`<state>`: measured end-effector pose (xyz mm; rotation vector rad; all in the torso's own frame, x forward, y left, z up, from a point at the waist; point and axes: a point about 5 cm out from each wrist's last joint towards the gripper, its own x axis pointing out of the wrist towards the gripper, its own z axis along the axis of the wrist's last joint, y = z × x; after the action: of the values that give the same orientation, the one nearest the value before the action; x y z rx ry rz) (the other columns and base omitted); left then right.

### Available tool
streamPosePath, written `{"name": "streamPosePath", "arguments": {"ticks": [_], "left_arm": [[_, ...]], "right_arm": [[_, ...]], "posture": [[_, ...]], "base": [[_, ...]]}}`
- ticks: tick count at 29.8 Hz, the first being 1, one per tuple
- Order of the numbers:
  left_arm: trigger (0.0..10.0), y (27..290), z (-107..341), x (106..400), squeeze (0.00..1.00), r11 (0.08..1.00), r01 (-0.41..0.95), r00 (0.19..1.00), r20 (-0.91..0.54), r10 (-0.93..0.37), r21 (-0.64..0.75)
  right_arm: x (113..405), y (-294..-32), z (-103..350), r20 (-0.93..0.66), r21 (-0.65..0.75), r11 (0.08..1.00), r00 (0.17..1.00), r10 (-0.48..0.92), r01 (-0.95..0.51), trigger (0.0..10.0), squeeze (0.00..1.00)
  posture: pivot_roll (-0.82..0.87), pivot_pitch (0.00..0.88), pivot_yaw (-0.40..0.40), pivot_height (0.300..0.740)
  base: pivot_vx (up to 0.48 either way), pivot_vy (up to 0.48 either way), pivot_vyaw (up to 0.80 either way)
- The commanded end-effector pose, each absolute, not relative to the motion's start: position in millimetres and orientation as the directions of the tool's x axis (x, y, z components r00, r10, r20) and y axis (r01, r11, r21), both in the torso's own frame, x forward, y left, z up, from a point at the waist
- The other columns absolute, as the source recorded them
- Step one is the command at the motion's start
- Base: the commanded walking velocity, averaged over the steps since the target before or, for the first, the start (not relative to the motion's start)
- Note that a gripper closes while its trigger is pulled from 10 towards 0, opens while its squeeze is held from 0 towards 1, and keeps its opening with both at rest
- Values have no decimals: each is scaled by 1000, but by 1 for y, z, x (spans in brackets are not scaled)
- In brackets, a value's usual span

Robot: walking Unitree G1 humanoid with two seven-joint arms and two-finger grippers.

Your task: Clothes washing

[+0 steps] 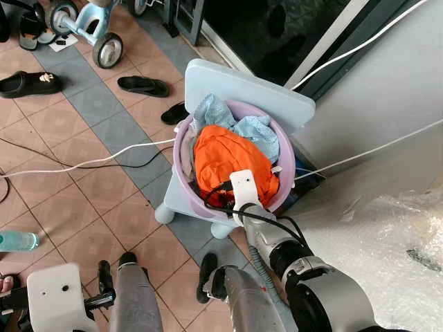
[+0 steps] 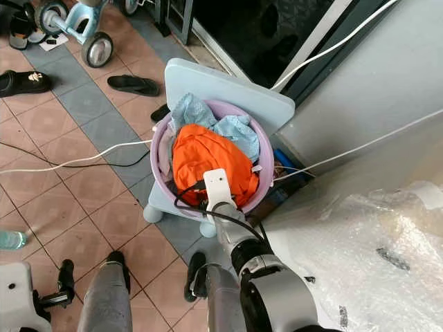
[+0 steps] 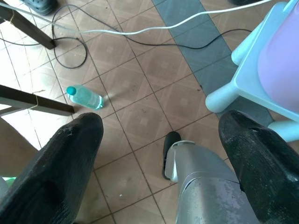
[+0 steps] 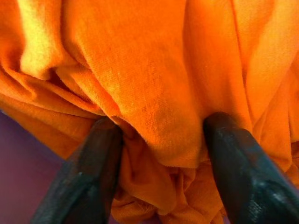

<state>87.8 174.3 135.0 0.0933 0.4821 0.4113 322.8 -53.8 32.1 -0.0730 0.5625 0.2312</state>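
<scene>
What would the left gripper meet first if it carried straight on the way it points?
Probably the tiled floor, or the robot's own silver leg between the open left gripper fingers; depth is unclear.
</scene>
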Motion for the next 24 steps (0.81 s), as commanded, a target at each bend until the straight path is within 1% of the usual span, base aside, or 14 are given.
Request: {"name": "streamPosePath", "arguments": {"ticks": [1, 4, 14, 24], "left_arm": [[10000, 173, 134, 85, 0, 907, -376, 787, -452, 421, 189], [10000, 171, 135, 89, 0, 908, -374, 793, -443, 418, 186], [10000, 165, 133, 93, 0, 909, -382, 792, -447, 416, 168], [10000, 168, 128, 103, 0, 906, -388, 797, -431, 423, 171]], "right_arm": [[316, -51, 24, -576, 17, 978, 797, 179, -208, 0, 0], [317, -49, 26, -574, 47, 979, 797, 189, -199, 0, 0], [319, -51, 26, -565, 62, 972, 795, 221, -227, 0, 0], [331, -46, 44, -478, 97, 957, 830, 287, -275, 0, 0]], "posture": [[351, 387, -261, 740], [358, 396, -261, 740], [340, 395, -284, 740], [321, 366, -300, 740]], "base": [[0, 0, 0], [0, 0, 0], [0, 0, 0], [0, 0, 0]]}}
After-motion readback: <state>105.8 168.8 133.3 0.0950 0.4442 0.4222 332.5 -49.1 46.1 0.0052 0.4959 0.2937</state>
